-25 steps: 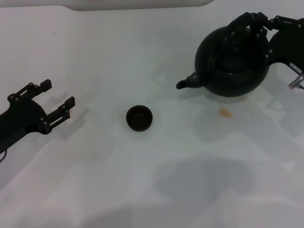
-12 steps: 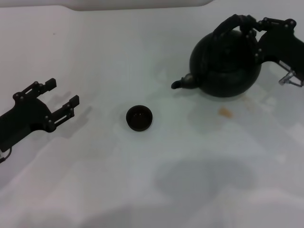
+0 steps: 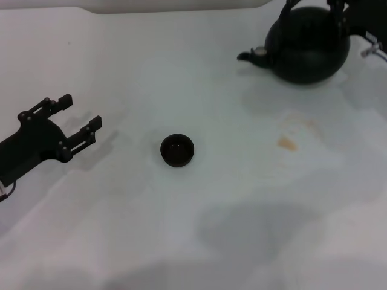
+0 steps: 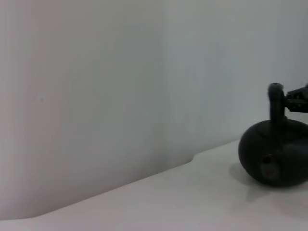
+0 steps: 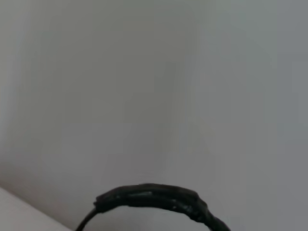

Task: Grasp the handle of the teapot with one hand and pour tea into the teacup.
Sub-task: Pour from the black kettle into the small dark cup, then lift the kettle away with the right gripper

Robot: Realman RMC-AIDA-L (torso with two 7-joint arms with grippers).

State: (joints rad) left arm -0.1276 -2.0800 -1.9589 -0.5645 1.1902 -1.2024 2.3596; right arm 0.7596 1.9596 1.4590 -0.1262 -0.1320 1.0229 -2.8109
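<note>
The teapot [image 3: 309, 51], round, squat and matte black, is held by the right gripper way up at the far right with its short spout [image 3: 247, 55] pointing left. Its arched handle [image 5: 154, 198] is standing up overhead. The teacup [image 3: 177, 150], tiny and dark, is sitting mid-table, well apart.

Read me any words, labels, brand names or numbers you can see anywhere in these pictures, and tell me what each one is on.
None: no view shows readable text.
teapot: plain matte black, no mark.
teacup: plain dark, no mark.
right gripper, at the handle, and left gripper: no label visible.
table: only a brownish stain, no writing.
</note>
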